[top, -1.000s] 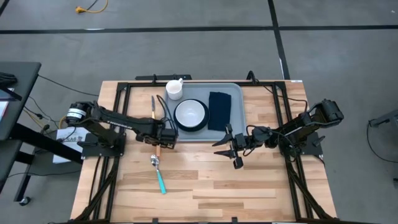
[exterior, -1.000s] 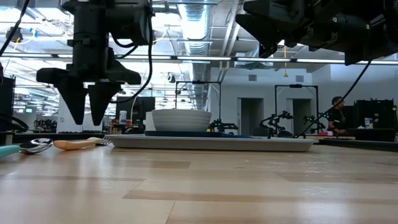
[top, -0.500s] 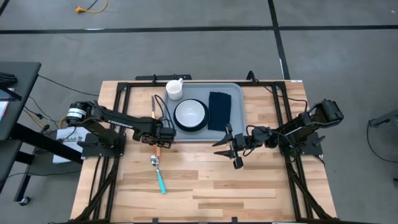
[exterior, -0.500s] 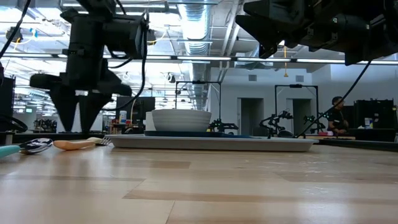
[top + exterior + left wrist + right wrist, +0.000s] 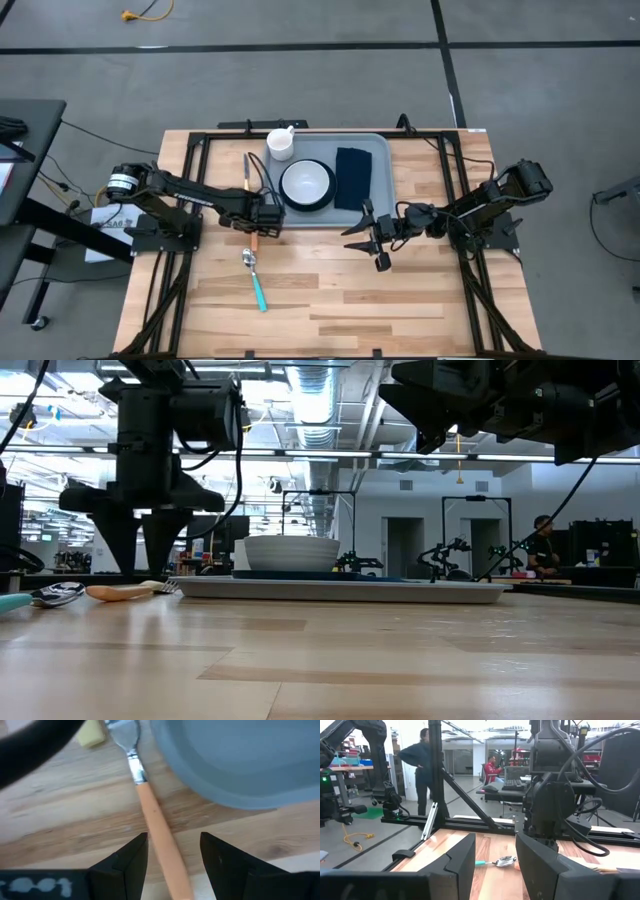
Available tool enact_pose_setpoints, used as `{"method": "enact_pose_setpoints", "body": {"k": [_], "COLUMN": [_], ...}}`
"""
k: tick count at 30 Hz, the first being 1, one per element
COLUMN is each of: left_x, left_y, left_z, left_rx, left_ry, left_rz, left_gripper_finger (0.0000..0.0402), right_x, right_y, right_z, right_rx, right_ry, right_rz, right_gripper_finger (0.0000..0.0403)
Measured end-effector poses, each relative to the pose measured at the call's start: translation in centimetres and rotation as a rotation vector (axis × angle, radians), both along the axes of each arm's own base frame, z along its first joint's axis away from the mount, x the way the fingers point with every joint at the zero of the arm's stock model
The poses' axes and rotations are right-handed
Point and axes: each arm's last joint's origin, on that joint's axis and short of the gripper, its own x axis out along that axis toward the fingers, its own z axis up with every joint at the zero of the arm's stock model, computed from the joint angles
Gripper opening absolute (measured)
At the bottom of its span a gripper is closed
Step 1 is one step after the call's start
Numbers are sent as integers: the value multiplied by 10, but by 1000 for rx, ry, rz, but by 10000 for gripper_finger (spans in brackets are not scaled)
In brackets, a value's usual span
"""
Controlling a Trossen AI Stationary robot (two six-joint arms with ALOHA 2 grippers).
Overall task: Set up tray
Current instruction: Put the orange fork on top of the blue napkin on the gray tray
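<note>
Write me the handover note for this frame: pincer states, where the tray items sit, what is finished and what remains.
Left pincer: open, straddling the wooden-handled fork that lies on the table beside the tray; not gripped.
Right pincer: open, empty, waiting above the table near the tray's front edge.
On the tray: white bowl on a dark plate, navy napkin, white cup at its far left corner.
Off the tray: teal-handled spoon on the table.
Done: plate, bowl, napkin, cup placed.
Left, probably: fork, spoon.
</note>
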Motion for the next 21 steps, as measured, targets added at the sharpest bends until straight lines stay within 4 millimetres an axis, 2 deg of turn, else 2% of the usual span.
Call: {"method": "enact_pose_setpoints", "body": {"k": [21], "left_x": [-1], "left_y": [3], "left_z": [0], "left_rx": [26], "left_ry": [6], "left_rz": [6], "left_gripper_finger": [169], "right_x": [0], "right_y": [0], "right_z": [0], "right_rx": [0], "right_ry": [1], "right_rz": [0], "right_gripper_finger": [134]}}
